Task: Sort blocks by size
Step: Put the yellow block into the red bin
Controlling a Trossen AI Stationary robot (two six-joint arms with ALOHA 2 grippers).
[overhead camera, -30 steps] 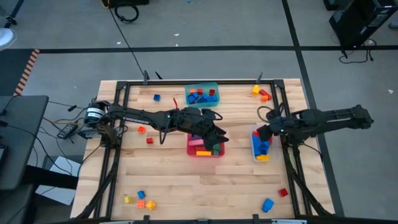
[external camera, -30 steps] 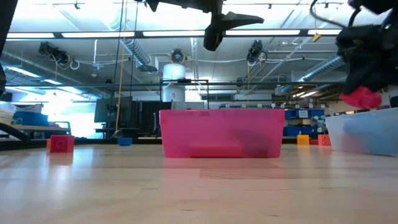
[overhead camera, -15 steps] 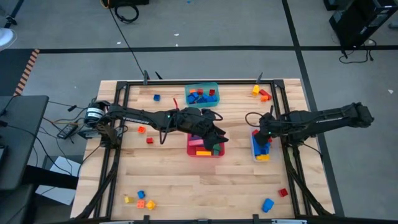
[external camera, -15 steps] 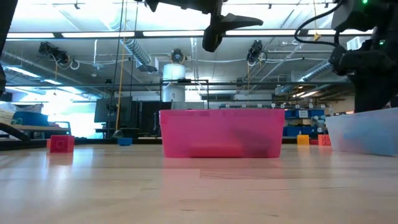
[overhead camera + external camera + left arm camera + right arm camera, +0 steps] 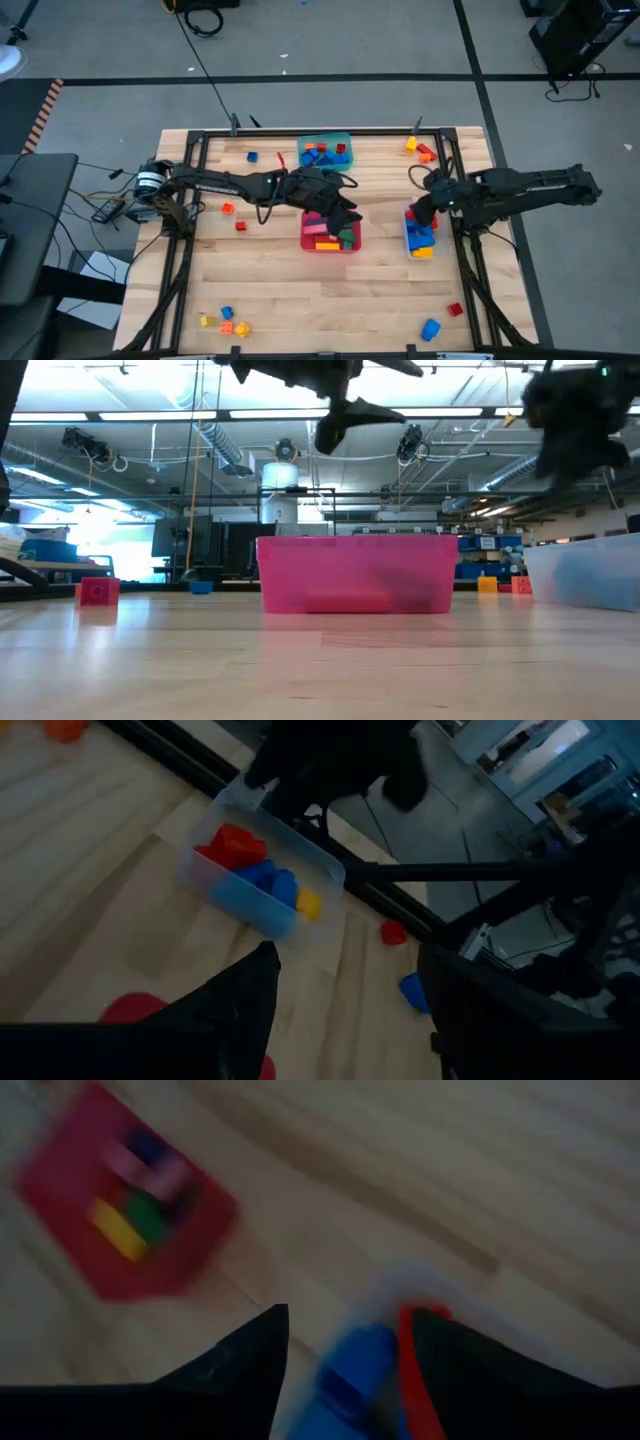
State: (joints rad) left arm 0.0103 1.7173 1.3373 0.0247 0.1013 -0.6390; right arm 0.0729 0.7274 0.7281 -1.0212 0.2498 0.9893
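Much here is hard to read. In the low view the left gripper point(image 5: 345, 415) is cut off at the top edge, and the right gripper point(image 5: 570, 420) is a dark blur. The right wrist view is smeared, so the blocks in the red tub point(image 5: 120, 1215) and the clear tub point(image 5: 375, 1370) show only as patches of colour. From above, both grippers hide part of the tub beneath them.

The surface is a pale wooden table point(image 5: 270, 290) in a black frame, on a grey floor crossed by dark tape lines. Behind it the low view shows a workshop with ceiling lights, pipes and shelving.

From left to right in the high view: loose blocks point(image 5: 225, 320) lie at the near left corner, with more near the left arm. The left gripper point(image 5: 345, 213) hangs over the red tub point(image 5: 330, 243), jaws apart and holding nothing. Behind it stands a teal tub point(image 5: 325, 150) of blocks. The right gripper point(image 5: 418, 212) hovers at the far end of the clear tub point(image 5: 420, 240), fingers spread and empty. Loose blocks also lie at the far right corner and near right corner.

A second ago the right gripper carried a red block above the clear tub; now it has released it and risen. The left gripper has shifted slightly.
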